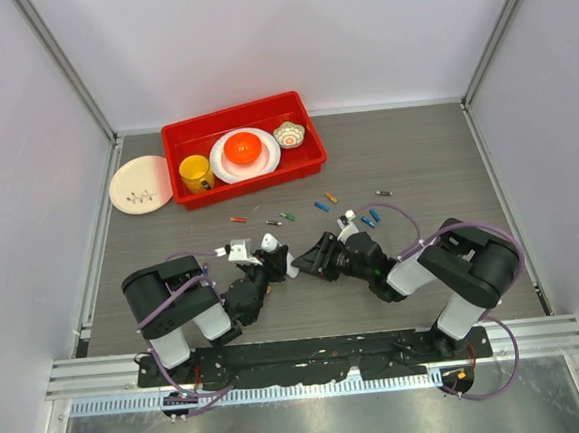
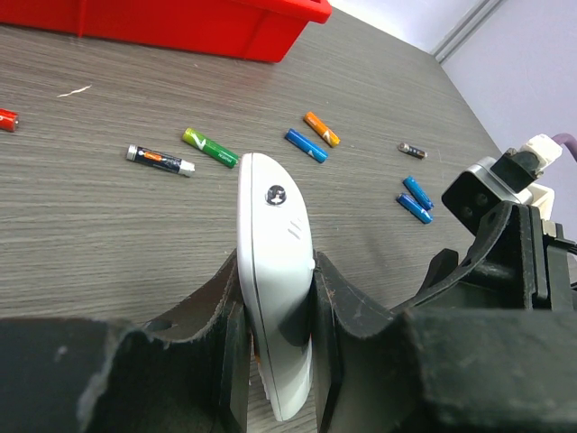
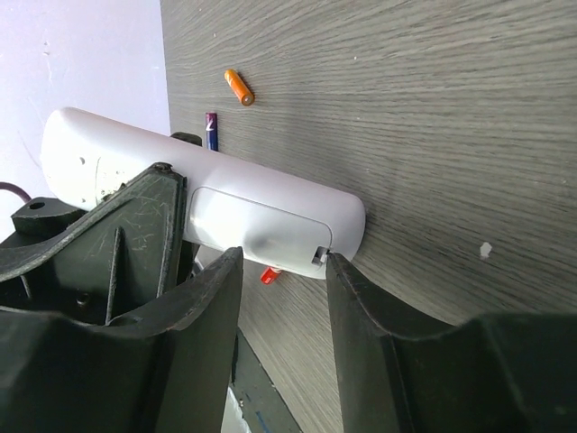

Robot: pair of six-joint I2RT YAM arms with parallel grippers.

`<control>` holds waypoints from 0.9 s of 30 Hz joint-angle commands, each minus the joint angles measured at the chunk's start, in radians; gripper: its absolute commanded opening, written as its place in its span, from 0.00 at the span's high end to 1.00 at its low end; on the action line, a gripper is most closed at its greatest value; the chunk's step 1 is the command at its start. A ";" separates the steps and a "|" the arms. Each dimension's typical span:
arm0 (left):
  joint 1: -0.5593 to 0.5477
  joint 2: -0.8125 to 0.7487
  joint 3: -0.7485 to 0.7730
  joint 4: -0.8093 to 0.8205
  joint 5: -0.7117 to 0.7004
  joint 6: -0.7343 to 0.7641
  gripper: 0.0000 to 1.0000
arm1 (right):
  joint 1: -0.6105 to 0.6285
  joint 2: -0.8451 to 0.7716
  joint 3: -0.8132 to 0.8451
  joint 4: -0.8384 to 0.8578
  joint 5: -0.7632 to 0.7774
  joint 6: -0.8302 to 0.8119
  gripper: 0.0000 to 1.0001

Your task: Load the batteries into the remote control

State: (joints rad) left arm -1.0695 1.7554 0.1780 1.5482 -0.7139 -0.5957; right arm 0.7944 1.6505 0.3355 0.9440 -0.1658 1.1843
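Your left fingers (image 2: 203,311) clamp the remote (image 2: 275,271). Your right fingers (image 3: 194,325) stand half open around its battery cover (image 3: 252,225), still closed. The batteries (image 2: 306,146) lie loose on the tabletop (image 2: 90,234), apparently none loaded.

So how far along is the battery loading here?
Done: the left gripper has the remote control clamped. In hand: the right gripper, open, sits at its battery cover, which looks closed. Left: the visible batteries lie loose on the table, none loaded.
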 commanded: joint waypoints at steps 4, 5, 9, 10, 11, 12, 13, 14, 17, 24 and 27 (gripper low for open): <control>-0.018 0.047 -0.038 -0.002 -0.009 0.063 1.00 | -0.006 0.026 0.030 0.070 0.009 0.000 0.54; -0.018 0.046 -0.038 -0.002 -0.009 0.063 1.00 | -0.006 0.028 0.030 0.073 0.009 0.001 0.55; -0.020 0.052 -0.037 -0.002 -0.010 0.063 1.00 | -0.006 0.038 0.025 0.085 0.008 0.008 0.55; -0.021 0.052 -0.035 -0.002 -0.009 0.062 1.00 | -0.006 0.040 0.025 0.088 0.008 0.009 0.56; -0.021 0.053 -0.035 -0.002 -0.009 0.062 1.00 | -0.006 0.042 0.025 0.093 0.008 0.009 0.57; -0.021 0.052 -0.035 -0.002 -0.007 0.060 1.00 | -0.006 0.043 0.026 0.096 0.008 0.011 0.58; -0.021 0.053 -0.035 -0.002 -0.006 0.060 1.00 | -0.006 0.048 0.027 0.101 0.005 0.012 0.59; -0.023 0.053 -0.035 -0.002 -0.007 0.059 1.00 | -0.006 0.052 0.027 0.111 0.003 0.015 0.60; -0.023 0.053 -0.035 -0.002 -0.004 0.059 1.00 | -0.007 0.063 0.033 0.127 -0.005 0.021 0.63; -0.026 0.052 -0.037 -0.002 -0.006 0.059 1.00 | -0.006 0.063 0.051 0.122 -0.018 0.023 0.62; -0.026 0.055 -0.035 -0.002 -0.004 0.062 1.00 | -0.006 0.060 0.050 0.119 -0.018 0.023 0.61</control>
State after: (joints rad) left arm -1.0744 1.7565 0.1780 1.5486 -0.7300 -0.5983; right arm 0.7853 1.7084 0.3447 1.0027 -0.1795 1.2064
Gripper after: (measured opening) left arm 0.297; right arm 0.388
